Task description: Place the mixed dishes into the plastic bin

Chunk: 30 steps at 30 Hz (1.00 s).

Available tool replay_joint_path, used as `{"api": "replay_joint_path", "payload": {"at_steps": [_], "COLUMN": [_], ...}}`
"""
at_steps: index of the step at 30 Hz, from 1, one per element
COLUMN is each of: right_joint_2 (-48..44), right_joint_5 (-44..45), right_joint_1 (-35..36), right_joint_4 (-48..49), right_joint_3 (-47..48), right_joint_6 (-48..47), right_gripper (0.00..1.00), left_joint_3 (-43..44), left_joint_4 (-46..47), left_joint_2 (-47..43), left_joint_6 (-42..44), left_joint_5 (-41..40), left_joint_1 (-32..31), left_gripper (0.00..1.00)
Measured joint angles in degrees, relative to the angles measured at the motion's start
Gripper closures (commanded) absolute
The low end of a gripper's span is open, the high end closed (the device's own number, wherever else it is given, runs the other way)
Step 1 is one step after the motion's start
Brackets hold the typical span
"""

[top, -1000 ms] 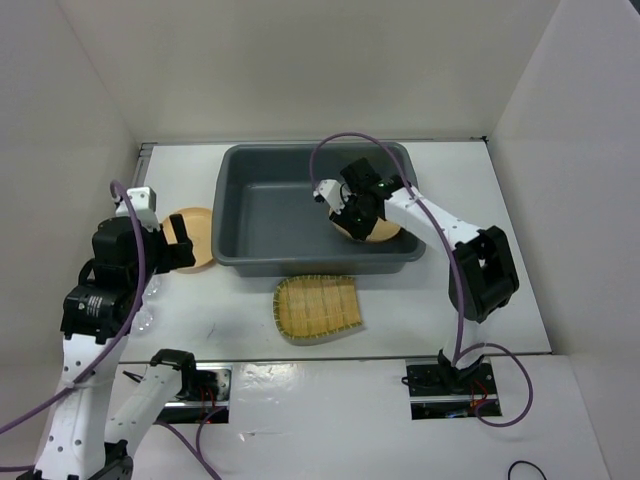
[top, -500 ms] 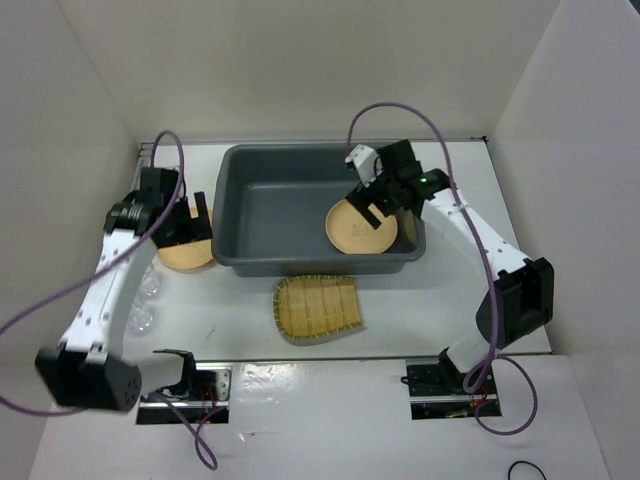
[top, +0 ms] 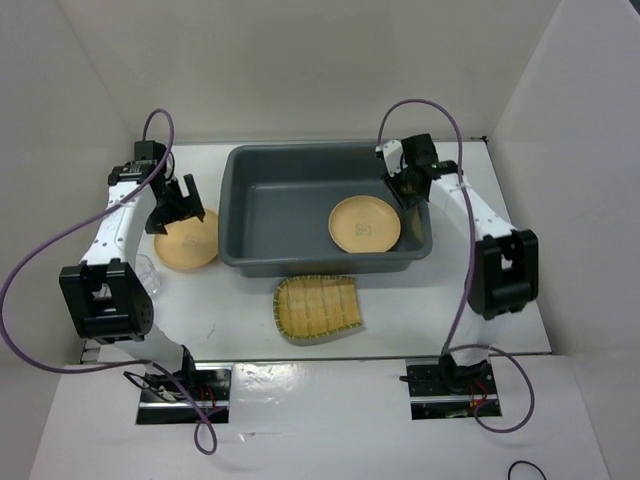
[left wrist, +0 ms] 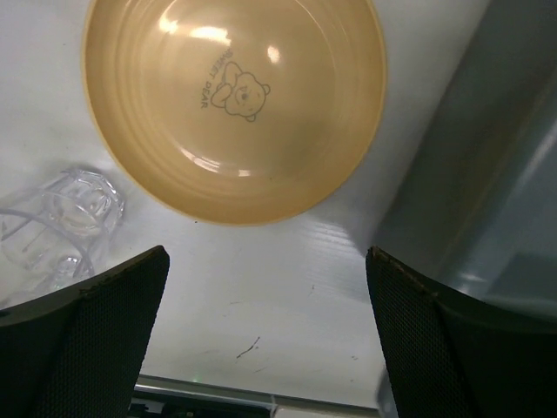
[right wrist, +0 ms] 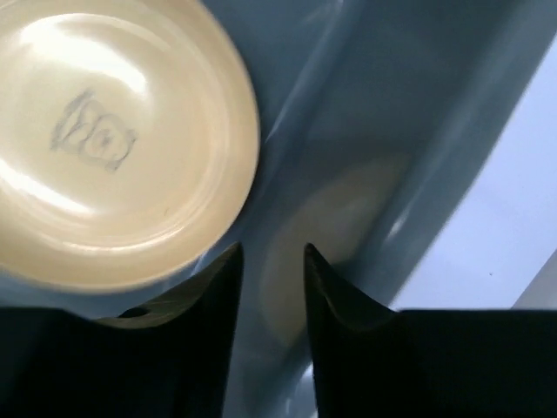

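ok so the big change: the first tan plate (top: 365, 224) is down. A second ago the right gripper (top: 405, 185) was low inside the plastic bin (top: 320, 148) with the plate tilted in its fingers. Half a second ago it had let go, and now it's lifted off toward the bin's far right corner. The plate lies flat on the bin floor, apart from the gripper, below it and off to its left. In the right wrist view the jaws show only a narrow gap with nothing in it, and the plate (right wrist: 104, 139) sits off to one side of the fingers, not between them. So I'd count that as one dish done

Other difference: the left arm was already reached out over the second plate a second ago and has since come down and turned. The left gripper (top: 172, 208) hangs over the second plate (top: 188, 240), which is on the table (top: 400, 310) just outside the bin's left wall. Its jaws are spread wide and empty. From that wrist the plate (left wrist: 235, 104) is straight ahead of the gripper, the clear cups (left wrist: 83, 205) are by one finger, and the bin wall is by the other

The bamboo tray (top: 318, 307) hasn't budged, it's on the table in front of the bin, well away from both grippers. My guess is the second plate goes next, then the tray and cups
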Motion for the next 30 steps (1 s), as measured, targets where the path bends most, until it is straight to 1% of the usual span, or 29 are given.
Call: {"api": "replay_joint_path", "payload": {"at_steps": [1, 6, 10, 12, 14, 16, 21, 23, 26, 27, 30], "right_joint_2": [2.9, 14.8, 16.3, 15.2, 12.9, 9.2, -4.1, -8.8, -14.4, -16.1, -20.2], "right_joint_5": [-0.2, -1.8, -3.1, -3.7, -4.9, -6.0, -6.3, -6.9, -6.3, -5.6, -1.6], "right_joint_1": [-1.2, -8.9, -14.7, -15.7, -14.9, -12.4, -1.9, 1.0, 0.4, -0.5, -2.2], "right_joint_4": [-0.1, -1.3, -3.7, -4.2, -5.2, -5.5, -5.2, -5.2, -4.8, -4.4, -3.0], "right_joint_3": [2.0, 12.2, 16.6, 17.5, 17.4, 16.0, 8.1, 5.2, 1.3, -0.6, -6.9], "right_joint_6": [0.3, 2.0, 3.0, 3.0, 2.8, 2.4, 1.4, 1.4, 1.9, 2.2, 3.2], "right_gripper": [0.66, 0.68, 0.64, 0.64, 0.63, 0.61, 0.61, 0.61, 0.61, 0.6, 0.57], "left_joint_3": [0.0, 0.1, 1.0, 1.6, 2.0, 2.4, 3.0, 3.8, 5.5, 6.3, 7.1], "left_joint_4": [0.0, 0.1, 0.6, 1.0, 1.6, 1.7, 1.7, 1.7, 1.6, 1.5, 1.7], "left_joint_2": [0.6, 2.5, 3.4, 4.2, 5.1, 6.3, 11.2, 13.8, 17.3, 18.4, 20.3], "left_joint_6": [0.2, 1.0, 1.0, 1.0, 0.9, 0.8, -0.6, -0.8, -0.8, -0.8, -0.8], "left_joint_5": [0.5, 3.2, 5.5, 6.3, 6.6, 6.5, 7.0, 8.0, 8.4, 8.3, 7.7], "left_joint_1": [0.1, 0.4, 0.5, 0.5, 0.5, 0.5, 0.5, 0.2, -1.2, -2.2, -5.8], "left_gripper": [0.0, 0.0, 0.0, 0.0, 0.0, 0.0, 0.0, 0.0, 0.0, 0.0, 0.0]}}
